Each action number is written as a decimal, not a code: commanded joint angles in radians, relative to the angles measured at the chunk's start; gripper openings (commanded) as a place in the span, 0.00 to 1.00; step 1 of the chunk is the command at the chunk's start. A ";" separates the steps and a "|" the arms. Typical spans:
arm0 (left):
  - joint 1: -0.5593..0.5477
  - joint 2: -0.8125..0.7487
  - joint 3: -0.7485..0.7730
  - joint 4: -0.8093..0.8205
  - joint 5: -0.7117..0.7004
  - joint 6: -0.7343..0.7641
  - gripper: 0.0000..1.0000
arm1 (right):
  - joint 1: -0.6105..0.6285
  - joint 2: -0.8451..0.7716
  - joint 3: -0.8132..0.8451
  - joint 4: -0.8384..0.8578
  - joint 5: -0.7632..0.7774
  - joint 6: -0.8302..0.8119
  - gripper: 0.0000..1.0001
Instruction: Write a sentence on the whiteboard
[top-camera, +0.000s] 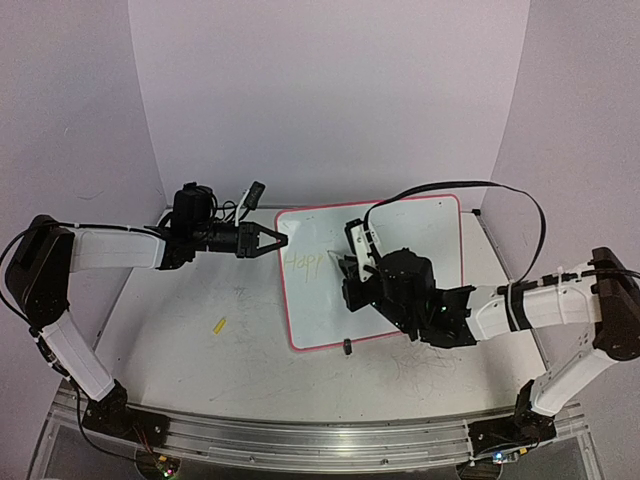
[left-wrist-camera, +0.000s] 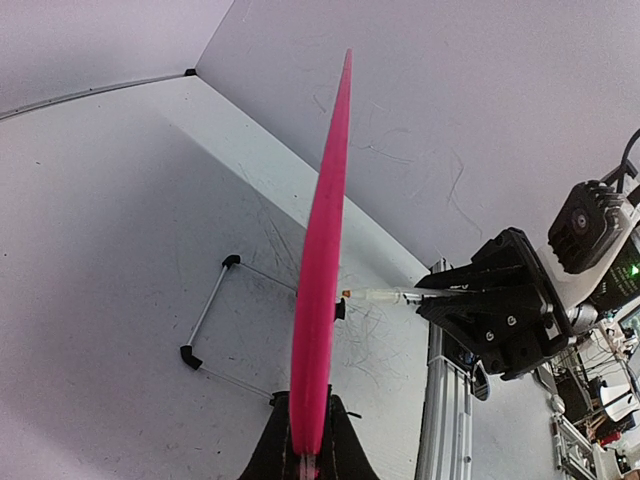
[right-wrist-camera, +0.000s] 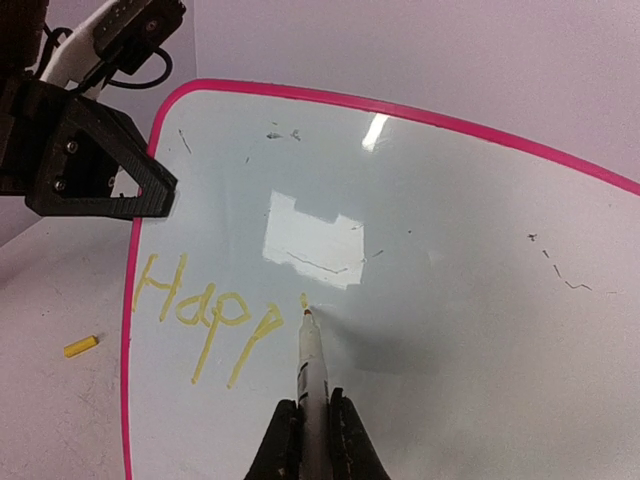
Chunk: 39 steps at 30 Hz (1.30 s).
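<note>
Here, the right gripper (right-wrist-camera: 314, 425) is clamping a marker (right-wrist-camera: 307, 365) and pressing its tip to the whiteboard (right-wrist-camera: 460, 260), just after the yellow sentence (right-wrist-camera: 205, 310) reading "Happ". The left gripper (left-wrist-camera: 308, 440) is pinching the whiteboard's pink left rim, mid-table (top-camera: 200, 370).

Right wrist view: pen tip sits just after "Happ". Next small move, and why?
Probably pull the pen tip a short stroke down the whiteboard to form the next letter: the writing reads only "Happ", the tip sits just right of it, the right claw is shut on the pen and the left claw pinches the board's edge.
</note>
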 joint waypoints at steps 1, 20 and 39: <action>0.001 -0.030 0.006 -0.046 -0.055 0.022 0.00 | -0.001 -0.052 -0.025 0.047 -0.033 0.013 0.00; 0.001 -0.031 0.010 -0.046 -0.048 0.022 0.00 | -0.001 0.017 0.009 0.045 -0.002 0.008 0.00; 0.001 -0.032 0.010 -0.046 -0.048 0.024 0.00 | 0.004 0.002 -0.027 -0.011 0.003 0.030 0.00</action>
